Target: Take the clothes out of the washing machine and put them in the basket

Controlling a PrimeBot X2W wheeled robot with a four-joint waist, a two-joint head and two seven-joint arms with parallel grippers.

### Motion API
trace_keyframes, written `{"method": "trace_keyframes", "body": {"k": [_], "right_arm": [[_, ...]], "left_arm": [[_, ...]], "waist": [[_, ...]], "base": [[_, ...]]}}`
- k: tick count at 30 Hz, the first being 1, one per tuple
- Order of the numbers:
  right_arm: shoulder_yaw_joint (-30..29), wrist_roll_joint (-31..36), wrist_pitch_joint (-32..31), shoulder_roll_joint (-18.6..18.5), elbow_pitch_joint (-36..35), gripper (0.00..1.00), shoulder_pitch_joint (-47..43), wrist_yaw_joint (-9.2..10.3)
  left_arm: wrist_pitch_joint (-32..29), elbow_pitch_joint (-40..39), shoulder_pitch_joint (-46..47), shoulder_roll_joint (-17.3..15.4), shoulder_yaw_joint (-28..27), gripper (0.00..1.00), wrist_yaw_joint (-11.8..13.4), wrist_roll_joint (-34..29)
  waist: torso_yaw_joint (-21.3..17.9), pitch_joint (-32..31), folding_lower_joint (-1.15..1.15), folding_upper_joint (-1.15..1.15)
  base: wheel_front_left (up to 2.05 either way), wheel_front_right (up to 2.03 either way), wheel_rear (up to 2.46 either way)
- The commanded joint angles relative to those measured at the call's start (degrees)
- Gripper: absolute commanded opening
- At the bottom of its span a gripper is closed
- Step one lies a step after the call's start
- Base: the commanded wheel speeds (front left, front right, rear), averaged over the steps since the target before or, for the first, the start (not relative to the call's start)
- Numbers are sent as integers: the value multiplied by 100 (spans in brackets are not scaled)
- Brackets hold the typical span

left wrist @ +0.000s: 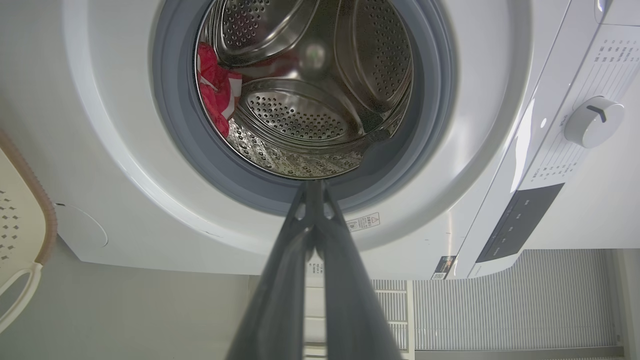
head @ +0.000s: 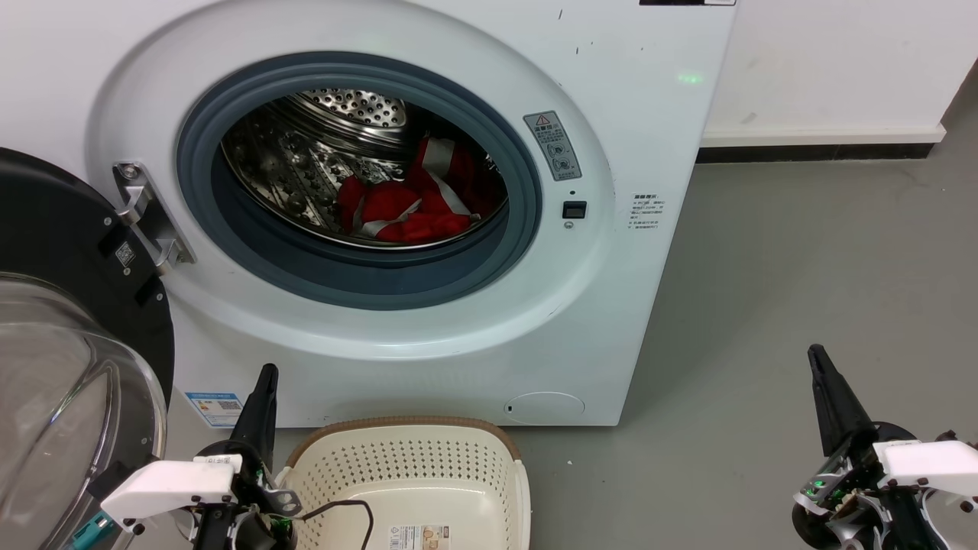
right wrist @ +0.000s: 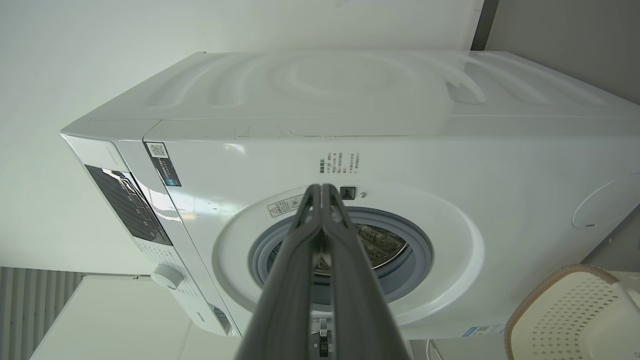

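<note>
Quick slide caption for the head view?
Red striped garment in the open washing machine, basket below, left gripper and right gripper shut.

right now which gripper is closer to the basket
The left gripper: it stands shut right beside the brown rim of the basket. The right gripper is far off to the other side, over the grey floor.

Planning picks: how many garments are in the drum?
1: the red striped garment lies low in the drum of the washing machine, left of centre in the head view. Others could be hidden under it.
</note>
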State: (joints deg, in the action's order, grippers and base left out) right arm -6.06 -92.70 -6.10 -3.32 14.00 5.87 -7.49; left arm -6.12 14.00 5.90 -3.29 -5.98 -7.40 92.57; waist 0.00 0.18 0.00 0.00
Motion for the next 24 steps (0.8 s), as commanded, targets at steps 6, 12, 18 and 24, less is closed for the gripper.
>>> {"method": "trace_keyframes", "body": {"k": [6,12,18,24], "right_arm": [[-12,50,-27,23,6,0,66,0],[-16,55,-29,25,7,0,66,0],[-19,48,-33,27,7,0,66,0],[-22,52,-36,29,7,0,67,0]], "left_arm": [[-22,7,57,10,-19,0,-17,-6],[-27,7,58,13,-22,0,-17,-12],[-32,7,58,16,-26,0,-17,-16],[-37,8,59,19,-30,0,-17,-21]], "waist": [[0,0,0,0],[0,0,0,0],[0,0,0,0],[0,0,0,0]], "base": [[0,0,0],[0,0,0],[0,0,0],[0,0,0]]}}
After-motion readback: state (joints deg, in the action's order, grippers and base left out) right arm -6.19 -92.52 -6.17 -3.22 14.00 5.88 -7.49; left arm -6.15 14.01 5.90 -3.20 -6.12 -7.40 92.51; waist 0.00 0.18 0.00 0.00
